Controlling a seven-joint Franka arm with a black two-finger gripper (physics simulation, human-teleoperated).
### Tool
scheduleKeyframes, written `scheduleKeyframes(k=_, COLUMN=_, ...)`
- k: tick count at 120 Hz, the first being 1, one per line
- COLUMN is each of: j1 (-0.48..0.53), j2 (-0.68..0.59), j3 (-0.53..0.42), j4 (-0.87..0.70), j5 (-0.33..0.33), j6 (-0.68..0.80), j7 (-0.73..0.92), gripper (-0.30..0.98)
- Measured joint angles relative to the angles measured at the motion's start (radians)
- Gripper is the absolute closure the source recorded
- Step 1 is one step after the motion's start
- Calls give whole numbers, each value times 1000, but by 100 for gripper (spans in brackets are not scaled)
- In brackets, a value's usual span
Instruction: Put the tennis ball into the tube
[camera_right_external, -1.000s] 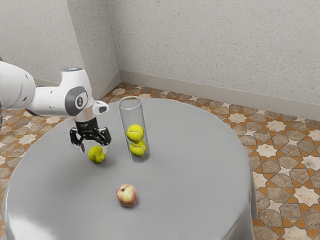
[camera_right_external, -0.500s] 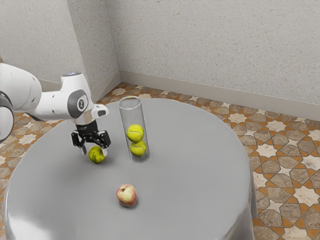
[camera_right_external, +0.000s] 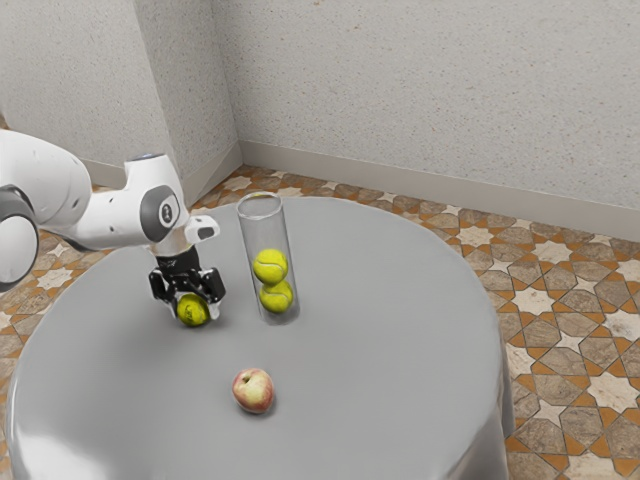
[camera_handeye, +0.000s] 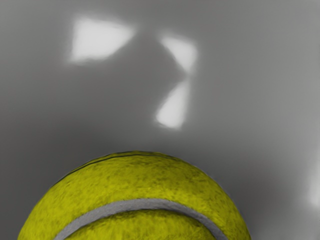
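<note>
Grey speckled walls (camera_right_external: 400, 90) are set behind a floor (camera_right_external: 560, 330) laid with patterned tiles. A round table (camera_right_external: 380, 300) is draped in grey cloth. The white arm (camera_right_external: 108, 218) is stretched over it from the exterior view's left, and its hand has been brought lower than in both earlier pictures. An upright, clear tube (camera_right_external: 253, 230) is stood near the ball, towards the exterior view's right; two balls (camera_right_external: 270, 266) are stacked inside, unmoved.

The black gripper (camera_right_external: 193, 315) has been lowered further around the loose ball (camera_right_external: 192, 309). Its fingers are spread wide, with one placed at each side of the ball; whether either is pressed against it cannot be told, and no grip is seen. A second ago the fingertips were held higher, about the ball's upper part. The ball is rested on the table, outside the tube, where it was before. In the wrist view its yellow-green felt is crossed by a curved, pale seam. A red and yellow apple (camera_right_external: 253, 391) is left in its former place, nearer the exterior camera.
</note>
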Motion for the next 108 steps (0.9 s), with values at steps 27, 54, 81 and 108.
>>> scheduleKeyframes(k=27, j1=0, j2=-1, j3=1, j4=-2, j5=-8, j6=0, j7=22, gripper=22)
scheduleKeyframes(k=54, j1=-2, j2=-29, j3=1, j4=-2, j5=-6, j6=-2, j7=33, gripper=26)
scheduleKeyframes(k=81, j1=-42, j2=-252, j3=-4, j4=23, j5=95, j6=-89, j7=-13, gripper=29)
scheduleKeyframes(k=108, j1=-63, j2=-276, j3=-74, j4=274, j5=216, j6=-293, j7=-111, gripper=28)
